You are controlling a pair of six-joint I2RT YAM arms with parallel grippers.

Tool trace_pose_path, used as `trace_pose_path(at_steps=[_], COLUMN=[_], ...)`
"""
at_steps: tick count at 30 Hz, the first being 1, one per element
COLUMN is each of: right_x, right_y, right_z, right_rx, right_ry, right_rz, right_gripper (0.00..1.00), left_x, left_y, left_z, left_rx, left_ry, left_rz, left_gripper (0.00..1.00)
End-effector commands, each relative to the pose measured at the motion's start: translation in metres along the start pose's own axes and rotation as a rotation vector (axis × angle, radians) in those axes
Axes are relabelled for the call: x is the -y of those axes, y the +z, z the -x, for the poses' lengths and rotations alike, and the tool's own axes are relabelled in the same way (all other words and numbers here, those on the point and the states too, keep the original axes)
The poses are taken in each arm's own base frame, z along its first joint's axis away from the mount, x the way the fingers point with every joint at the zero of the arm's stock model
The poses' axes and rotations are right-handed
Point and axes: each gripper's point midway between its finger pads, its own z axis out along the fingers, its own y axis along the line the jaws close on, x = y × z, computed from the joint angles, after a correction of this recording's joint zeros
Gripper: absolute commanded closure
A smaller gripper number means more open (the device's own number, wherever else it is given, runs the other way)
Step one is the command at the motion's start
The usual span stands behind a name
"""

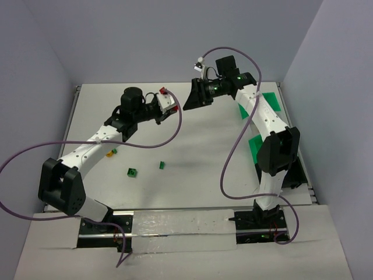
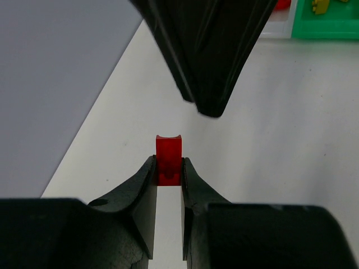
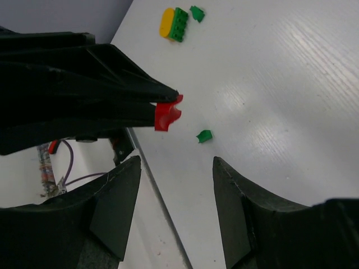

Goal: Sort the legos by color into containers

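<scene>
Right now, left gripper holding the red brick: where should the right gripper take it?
Probably the free end of the red brick, sticking out past the left gripper. Come head-on with the open right gripper, jaws straddling that exposed end.

The red brick (image 2: 169,148) is uniformly red. The left gripper (image 2: 168,167) around the red brick is black. The table (image 3: 269,84) below the red brick is white with faint wood grain. Beyond the red brick lie a yellow brick (image 3: 166,22), green bricks (image 3: 204,135) and a bright green container (image 2: 325,31).
</scene>
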Motion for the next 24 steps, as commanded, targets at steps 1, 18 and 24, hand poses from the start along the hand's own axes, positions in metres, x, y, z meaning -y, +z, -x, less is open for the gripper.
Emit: trace_pose_path(at_steps=[1, 18, 24], right_x=[-0.017, -0.025, -0.024], right_y=[0.005, 0.019, 0.022], right_z=[0.017, 0.027, 0.026], right_rx=[0.029, 0.032, 0.026], right_ry=[-0.043, -0.061, -0.056], right_rz=[0.052, 0.101, 0.107], right_gripper=[0.4, 0.47, 0.48], left_x=[-0.005, 0.003, 0.002], left_y=[0.002, 0.009, 0.012], left_z=[0.024, 0.032, 0.036], left_rx=[0.07, 0.093, 0.105], left_ry=[0.037, 0.058, 0.079], left_rz=[0.028, -0.036, -0.038], left_gripper=[1.0, 1.0, 1.0])
